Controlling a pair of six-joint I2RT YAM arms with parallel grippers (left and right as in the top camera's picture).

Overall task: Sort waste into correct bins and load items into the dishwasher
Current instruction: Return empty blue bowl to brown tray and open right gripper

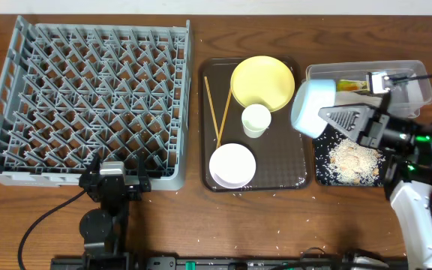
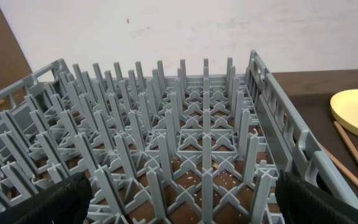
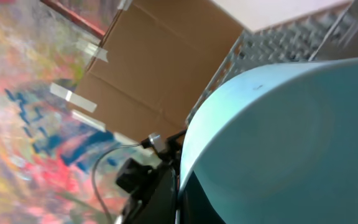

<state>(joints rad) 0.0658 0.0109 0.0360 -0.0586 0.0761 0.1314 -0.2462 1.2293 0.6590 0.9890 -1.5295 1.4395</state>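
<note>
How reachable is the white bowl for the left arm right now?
Probably reachable: the white bowl sits uncovered at the near end of the brown tray, and the left gripper is open by the rack. The right gripper, holding the light blue bowl, is well aside.

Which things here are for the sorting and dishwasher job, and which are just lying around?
For the job: grey dish rack, yellow plate, white bowl, light blue bowl, white cup, chopsticks, clear tub, printed wrapper, black tray, food crumbs.
Just lying about: dark brown serving tray, cardboard box.
</note>
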